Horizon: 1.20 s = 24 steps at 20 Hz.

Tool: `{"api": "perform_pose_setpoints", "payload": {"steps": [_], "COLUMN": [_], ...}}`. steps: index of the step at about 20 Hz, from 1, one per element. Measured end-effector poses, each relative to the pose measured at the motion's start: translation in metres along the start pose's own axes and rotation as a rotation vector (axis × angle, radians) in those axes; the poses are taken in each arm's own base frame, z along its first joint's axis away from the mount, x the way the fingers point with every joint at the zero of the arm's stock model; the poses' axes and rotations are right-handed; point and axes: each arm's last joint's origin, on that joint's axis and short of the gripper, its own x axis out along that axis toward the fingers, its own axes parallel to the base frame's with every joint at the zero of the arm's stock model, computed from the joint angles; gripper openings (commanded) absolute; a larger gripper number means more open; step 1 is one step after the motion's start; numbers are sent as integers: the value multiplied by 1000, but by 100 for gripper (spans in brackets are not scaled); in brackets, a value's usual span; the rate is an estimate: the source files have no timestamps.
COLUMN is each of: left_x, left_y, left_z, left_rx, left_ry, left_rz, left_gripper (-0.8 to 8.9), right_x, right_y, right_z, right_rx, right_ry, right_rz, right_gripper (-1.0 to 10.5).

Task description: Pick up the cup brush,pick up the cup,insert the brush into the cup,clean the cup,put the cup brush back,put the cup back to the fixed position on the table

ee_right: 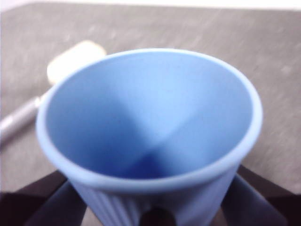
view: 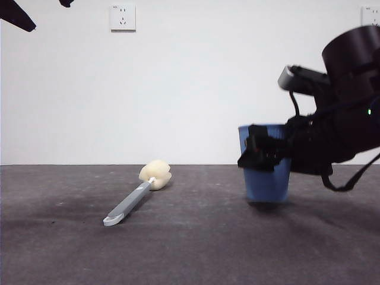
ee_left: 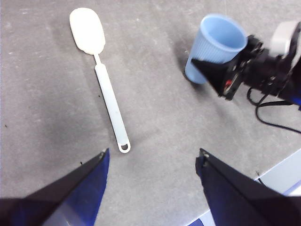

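Cup-cleaning is ending on the table [view: 190, 249], a wide dark grey matte surface that is carrying both task things well apart from each other. Over at one side the right gripper [view: 264, 155] is putting the cup back, level with the table, its black jaws standing on either side of the cup [view: 267, 184], a blue ribbed tumbler sitting upright; the right wrist view is showing the open mouth of the cup [ee_right: 150, 127] filling the frame with a jaw on each flank, so the grip is looking closed on the cup. The cup appears to be resting on or barely off the surface. The left gripper [ee_left: 153, 188] is hovering high with its jaws spread apart and holding nothing, looking down on the cup brush [ee_left: 106, 89]. That brush [view: 138, 196] is lying flat, sponge head toward the wall, handle loop toward the camera. The thin plastic cup could be squeezing out of shape or slipping if the hold is sitting too close to the rim, and the flat handle is offering little height for the left jaws to catch.
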Motion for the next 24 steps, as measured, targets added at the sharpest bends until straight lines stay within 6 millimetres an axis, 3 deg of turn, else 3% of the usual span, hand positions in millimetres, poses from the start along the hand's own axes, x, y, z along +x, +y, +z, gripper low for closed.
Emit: {"api": "perform_pose_setpoints", "payload": {"steps": [6, 8, 10, 13, 16, 19, 24], "left_x": [0, 0, 0, 0, 0, 0, 0], "left_y": [0, 0, 0, 0, 1, 1, 1], "left_z": [0, 0, 0, 0, -2, -3, -3], "left_rx": [0, 0, 0, 0, 0, -1, -1], "left_ry": [0, 0, 1, 3, 19, 26, 28], "left_rz": [0, 0, 0, 1, 7, 9, 10], "left_gripper": [318, 318, 318, 318, 318, 318, 318], "right_x": [4, 4, 5, 5, 5, 3, -1], "right_y": [0, 0, 0, 0, 0, -1, 0], "right_z": [-7, -8, -7, -7, -8, -21, -13], "right_rx": [-9, -8, -7, -6, -5, 2, 2], "right_ry": [4, 16, 29, 37, 51, 138, 139], "right_rz": [0, 0, 0, 0, -1, -2, -1], "right_gripper": [-1, 123, 320, 454, 483, 546, 546]}}
